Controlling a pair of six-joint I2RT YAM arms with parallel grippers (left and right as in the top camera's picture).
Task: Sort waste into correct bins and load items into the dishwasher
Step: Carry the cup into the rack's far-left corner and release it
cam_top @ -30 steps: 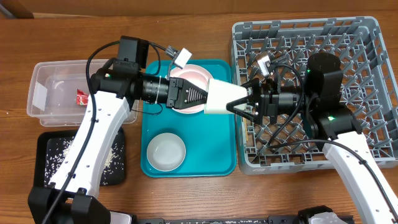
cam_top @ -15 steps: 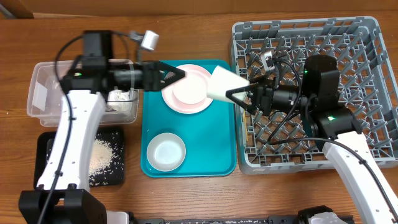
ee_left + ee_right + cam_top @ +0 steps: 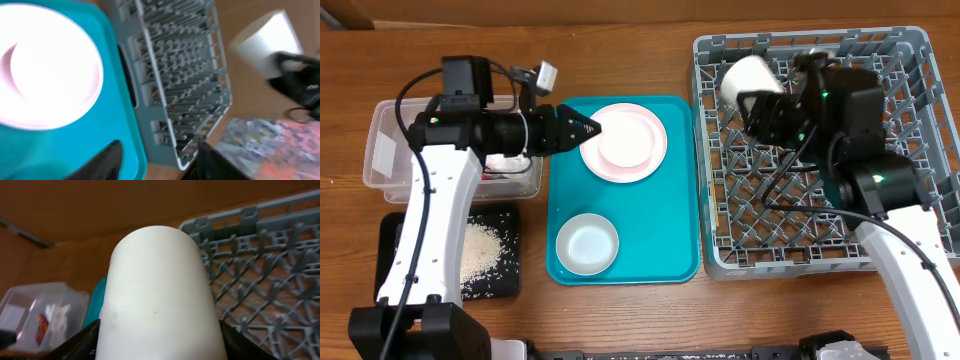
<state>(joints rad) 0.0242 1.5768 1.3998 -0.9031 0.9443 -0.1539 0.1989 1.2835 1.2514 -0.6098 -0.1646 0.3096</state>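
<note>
Nearest to us, the bowl (image 3: pixel 587 243) sits on the front part of the teal tray (image 3: pixel 670 230), and no gripper is close to it. Behind it on the same tray lies the plate (image 3: pixel 625 142), flat, with its hollow side up. The left gripper (image 3: pixel 588 129) hangs just at the left edge of this plate. In the left wrist view its two fingers stand apart with nothing between them, so it is released and empty. We judge that the plate and the bowl belong to the left arm, which is clearly the nearer one.

Farther away is the relation that matters for the coming move. The right gripper (image 3: pixel 758 98) is clenched on the cup (image 3: pixel 742 76) and holds it in the air over the far left corner of the rack (image 3: pixel 770 265). The cup does not touch the pegs. Its long axis lies nearly level, and it points away from the gripper toward the far left. We cannot tell which end is the open one. The free pegs lie below the cup and toward the right and the front. So we think the arm must lower the cup and turn it, so that the mouth faces down between the pegs.
</note>
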